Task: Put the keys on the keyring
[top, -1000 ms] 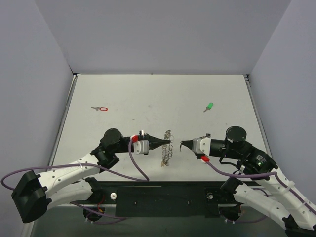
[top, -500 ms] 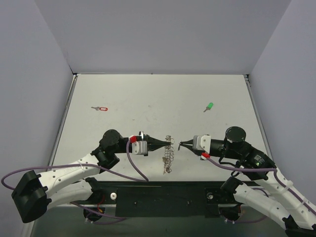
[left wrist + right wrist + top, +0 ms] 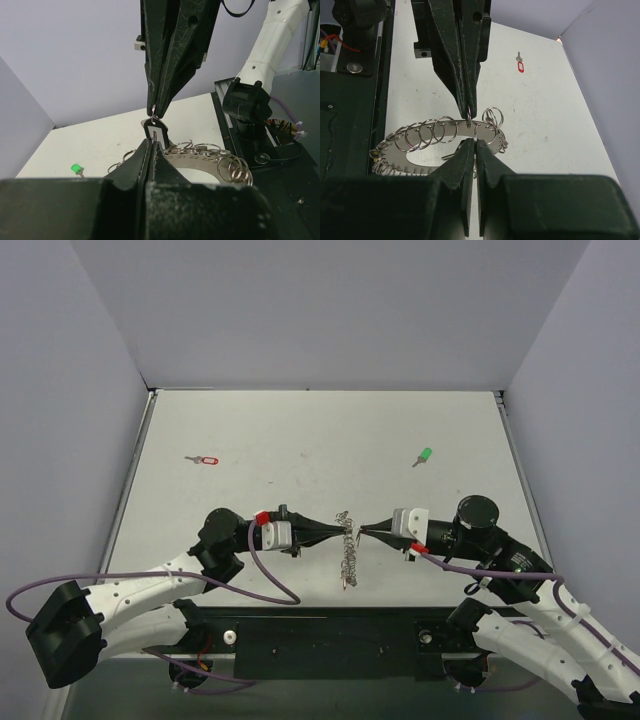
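The keyring (image 3: 347, 545) hangs over the middle of the table (image 3: 320, 430), near its near edge, held up between the two claws, with bare table all around it. The left claw (image 3: 338, 530) is closed tight on the keyring's top. The right claw (image 3: 366, 531) is also fully closed. It pinches the small loop of a dark key (image 3: 155, 130), tip to tip with the left claw. A red key (image 3: 203, 460) lies by the left edge and a green key (image 3: 424, 456) lies toward the right edge, both well apart from the claws. The table is white, with plain walls (image 3: 320, 310) on three sides.
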`<move>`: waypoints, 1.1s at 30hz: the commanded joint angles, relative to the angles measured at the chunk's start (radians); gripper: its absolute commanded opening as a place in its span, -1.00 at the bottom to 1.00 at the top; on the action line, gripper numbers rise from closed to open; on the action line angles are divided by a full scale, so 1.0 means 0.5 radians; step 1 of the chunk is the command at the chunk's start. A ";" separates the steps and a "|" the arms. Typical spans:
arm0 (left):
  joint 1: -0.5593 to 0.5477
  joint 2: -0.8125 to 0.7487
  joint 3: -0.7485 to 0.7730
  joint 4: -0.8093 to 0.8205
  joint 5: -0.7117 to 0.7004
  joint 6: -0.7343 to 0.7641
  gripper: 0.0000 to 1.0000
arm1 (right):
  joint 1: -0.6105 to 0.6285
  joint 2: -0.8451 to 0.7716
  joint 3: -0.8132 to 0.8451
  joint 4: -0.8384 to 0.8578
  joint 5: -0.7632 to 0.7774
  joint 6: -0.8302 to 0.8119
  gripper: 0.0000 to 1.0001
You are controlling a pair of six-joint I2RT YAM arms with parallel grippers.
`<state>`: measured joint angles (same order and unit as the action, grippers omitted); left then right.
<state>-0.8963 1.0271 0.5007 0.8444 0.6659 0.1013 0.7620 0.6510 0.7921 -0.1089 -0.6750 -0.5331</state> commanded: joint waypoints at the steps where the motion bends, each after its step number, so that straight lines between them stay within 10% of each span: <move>1: -0.011 0.007 0.011 0.305 -0.034 -0.098 -1.00 | 0.025 0.017 -0.032 0.166 -0.098 0.066 -1.00; 33: -0.011 0.023 -0.004 0.367 -0.034 -0.138 -1.00 | 0.028 0.017 0.023 0.166 -0.098 0.143 -1.00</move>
<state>-0.8982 1.0500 0.4896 0.9409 0.6582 0.0345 0.7738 0.6693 0.7761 -0.0483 -0.6994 -0.4679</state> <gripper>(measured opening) 0.017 0.004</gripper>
